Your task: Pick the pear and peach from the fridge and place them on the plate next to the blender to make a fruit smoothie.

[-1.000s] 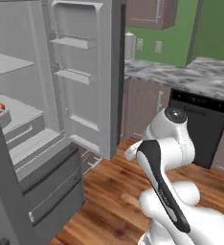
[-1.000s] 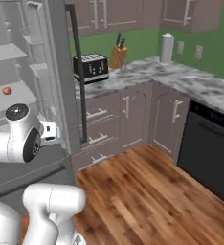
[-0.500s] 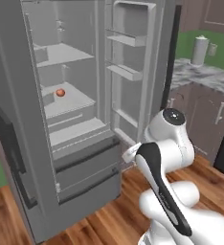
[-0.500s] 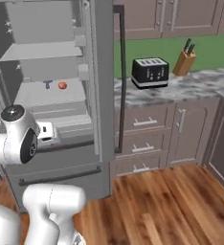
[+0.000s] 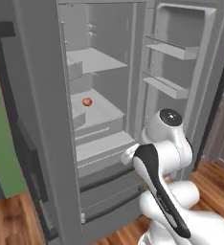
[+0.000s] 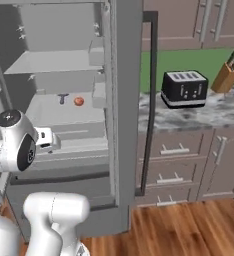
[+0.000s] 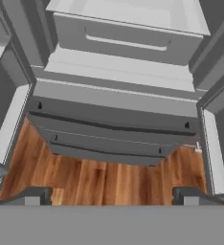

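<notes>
Early in the task, by the look of it: nothing picked. Fridge open, doors swung wide. On its middle shelf, small purple T-shaped object just left of the peach. No pear made out. Gripper spread apart and empty, aimed low at the drawers and floor. Both fruits left to fetch and plate.
</notes>
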